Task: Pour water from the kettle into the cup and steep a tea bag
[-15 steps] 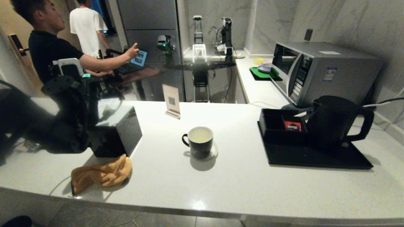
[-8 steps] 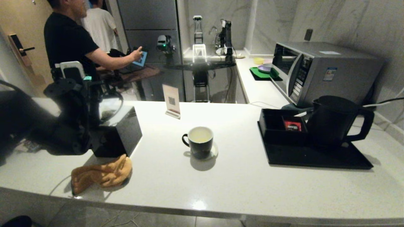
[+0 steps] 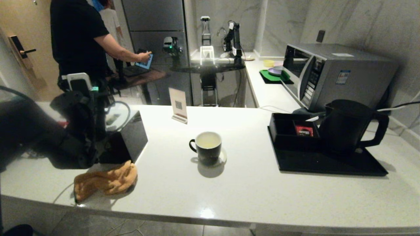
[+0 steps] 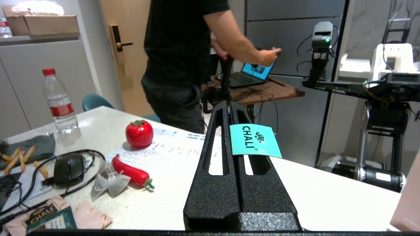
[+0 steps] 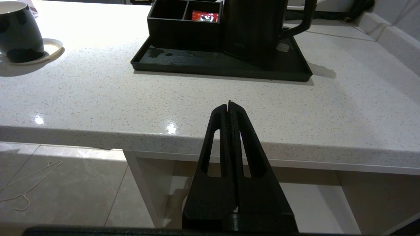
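Left hand [image 4: 229,109] pinches a teal CHALI tag [image 4: 254,141] (right hand [image 5: 229,105] closed, empty)

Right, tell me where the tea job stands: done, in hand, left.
Done, it seems: the kettle stands upright on its tray, and the cup shows faintly yellowish water. In hand: the left claw is shut on a teal CHALI tag, away from the cup; the bag itself is out of view. Left: steeping it. The right claw is parked shut above the counter's edge.
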### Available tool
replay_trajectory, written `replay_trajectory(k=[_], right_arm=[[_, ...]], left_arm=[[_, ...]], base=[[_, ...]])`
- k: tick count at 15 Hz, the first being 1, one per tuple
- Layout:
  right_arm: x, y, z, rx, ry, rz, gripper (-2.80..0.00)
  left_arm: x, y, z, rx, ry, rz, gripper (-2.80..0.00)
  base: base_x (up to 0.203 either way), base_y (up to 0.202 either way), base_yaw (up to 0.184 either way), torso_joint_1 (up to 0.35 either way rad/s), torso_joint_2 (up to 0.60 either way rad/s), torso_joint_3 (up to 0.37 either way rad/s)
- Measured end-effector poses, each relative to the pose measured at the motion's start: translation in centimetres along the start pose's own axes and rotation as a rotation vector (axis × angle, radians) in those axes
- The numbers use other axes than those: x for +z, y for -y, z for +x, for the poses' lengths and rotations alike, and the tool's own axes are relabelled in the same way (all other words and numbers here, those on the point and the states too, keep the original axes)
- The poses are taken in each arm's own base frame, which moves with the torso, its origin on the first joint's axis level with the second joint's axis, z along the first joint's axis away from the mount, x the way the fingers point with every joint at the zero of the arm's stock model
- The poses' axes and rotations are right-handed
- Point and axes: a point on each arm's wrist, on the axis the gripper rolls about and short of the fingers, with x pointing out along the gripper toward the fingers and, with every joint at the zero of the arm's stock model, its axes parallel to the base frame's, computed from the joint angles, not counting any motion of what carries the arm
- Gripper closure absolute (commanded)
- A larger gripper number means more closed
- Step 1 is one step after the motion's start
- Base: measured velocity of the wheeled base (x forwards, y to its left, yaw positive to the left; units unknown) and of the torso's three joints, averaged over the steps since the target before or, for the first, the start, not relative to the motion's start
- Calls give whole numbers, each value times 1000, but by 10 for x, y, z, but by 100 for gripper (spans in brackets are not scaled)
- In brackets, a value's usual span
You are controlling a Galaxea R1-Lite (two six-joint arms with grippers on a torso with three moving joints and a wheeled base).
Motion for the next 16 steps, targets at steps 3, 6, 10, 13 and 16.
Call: replay_trajectory(k=[3,6,10,13,16], right_arm=[[0,0,0,0,0,0,0],[0,0,0,0,0,0,0],[0,0,0,-1,0,0,0],[0,0,0,0,0,0,0],[0,0,0,0,0,0,0]], left_arm=[[-2,1,0,-4,-5,2,0],[-3,3,-1,-9,-5,0,0],[-3,3,-1,-9,-8,1,-280],[-3,2,-1,-6,-7,-1,-280],[-4,2,-1,-5,-7,-1,-280]], base=[[0,0,0,0,0,0],[0,0,0,0,0,0],[0,0,0,0,0,0],[0,0,0,0,0,0],[0,0,0,0,0,0]])
